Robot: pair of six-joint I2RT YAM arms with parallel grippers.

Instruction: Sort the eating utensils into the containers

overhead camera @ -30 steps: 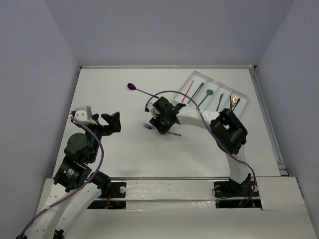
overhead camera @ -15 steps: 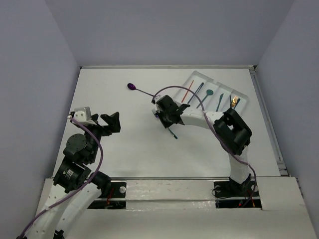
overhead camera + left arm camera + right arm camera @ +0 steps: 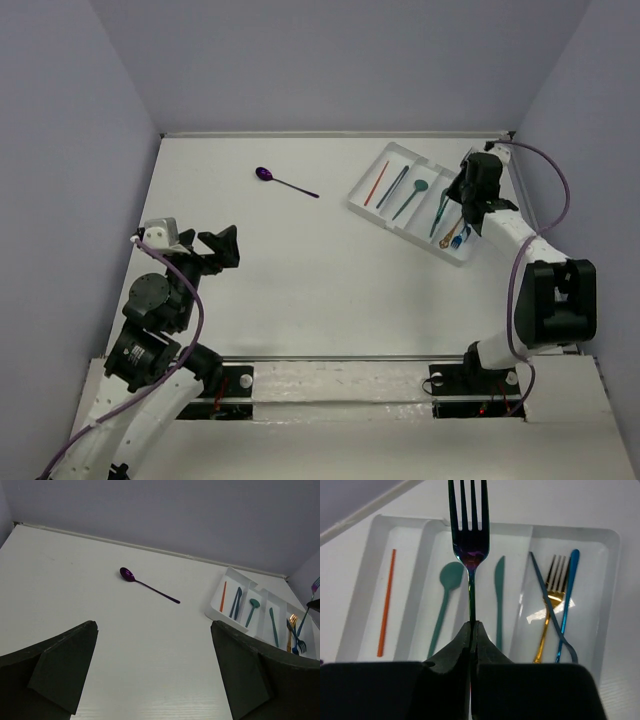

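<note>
The white tray (image 3: pixel 398 224) lies at the back right with red-orange, teal, gold and blue utensils in its compartments. My right gripper (image 3: pixel 468 208) hovers over the tray's right end, shut on the handle of a purple-teal fork (image 3: pixel 469 535), tines pointing away. In the right wrist view the gripper (image 3: pixel 474 626) is above the tray (image 3: pixel 600 580), over a teal spoon (image 3: pixel 445 597) and a teal knife (image 3: pixel 499 595). A purple spoon (image 3: pixel 285 182) lies on the table left of the tray. My left gripper (image 3: pixel 222 246) is open and empty at the near left.
A red-orange stick (image 3: pixel 386 602) lies in the left compartment, and a gold fork (image 3: pixel 547 605) with blue utensils (image 3: pixel 567 605) in the right one. The left wrist view shows the purple spoon (image 3: pixel 147 585) and the tray (image 3: pixel 215 612). Walls enclose the table.
My right arm swung from the table's middle to above the tray at the back right, carrying the fork. The left arm has not moved.
</note>
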